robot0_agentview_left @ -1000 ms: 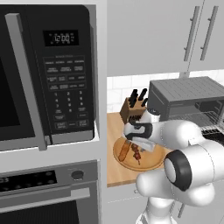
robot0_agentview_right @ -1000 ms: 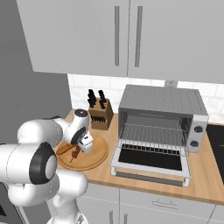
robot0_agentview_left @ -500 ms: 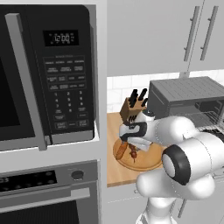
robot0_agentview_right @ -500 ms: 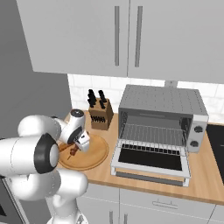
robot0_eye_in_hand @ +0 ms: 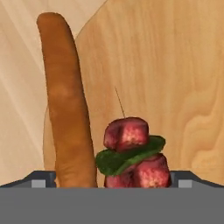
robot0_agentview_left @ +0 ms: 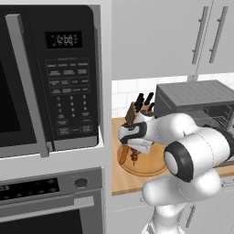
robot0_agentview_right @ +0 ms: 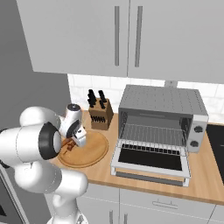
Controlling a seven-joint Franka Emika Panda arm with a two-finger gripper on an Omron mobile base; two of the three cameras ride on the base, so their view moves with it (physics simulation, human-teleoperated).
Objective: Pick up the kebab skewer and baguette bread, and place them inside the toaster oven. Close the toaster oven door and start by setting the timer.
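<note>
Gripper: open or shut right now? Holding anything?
Gripper: open, holding nothing. Its fingertips straddle both the kebab skewer and the baguette bread, which lie on the round wooden board.

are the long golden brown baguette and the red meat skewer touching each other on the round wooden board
Apart. The hand view shows a strip of wooden board between the golden-brown baguette and the red meat skewer.

a kitchen: microwave, wall oven, cabinets (knife block on the wooden counter).
</note>
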